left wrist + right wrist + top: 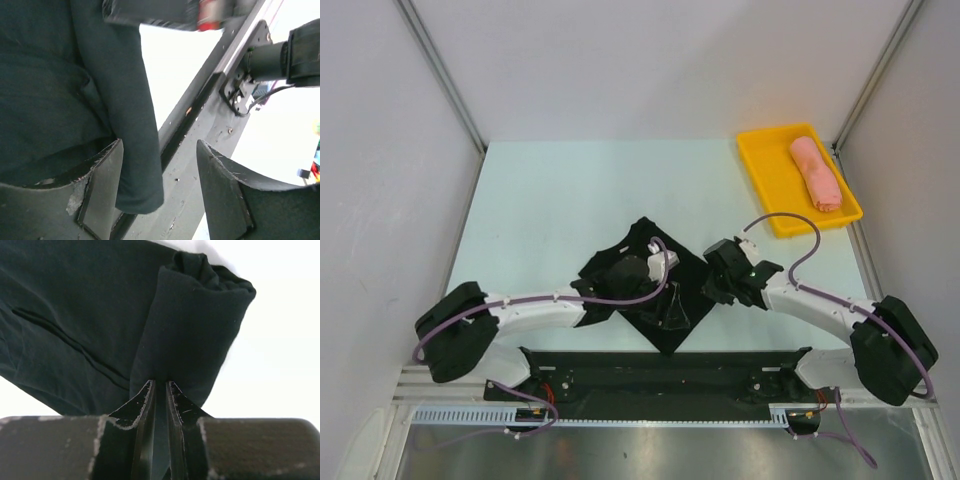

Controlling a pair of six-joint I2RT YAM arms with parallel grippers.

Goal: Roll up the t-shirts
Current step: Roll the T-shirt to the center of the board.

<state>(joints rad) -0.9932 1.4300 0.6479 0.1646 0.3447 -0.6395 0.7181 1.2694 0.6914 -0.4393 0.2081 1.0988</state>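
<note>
The right gripper pinches a fold of the black t-shirt; the left gripper (fingers spread) straddles its hanging edge.

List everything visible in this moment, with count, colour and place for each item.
black t-shirt: one, black, crumpled at the table's centre between the two arms
pink t-shirt: one, salmon pink, rolled, lying in the tray
yellow tray: one, yellow, far right corner of the table
table: one, pale green top, inside white walls
arms: two, white with black joints and purple cables, left arm and right arm, both reaching in to the black shirt
left end effector: one, black, fingers apart, a fold of black cloth hanging by one finger
right end effector: one, black, fingers closed on a fold of the black shirt
</note>
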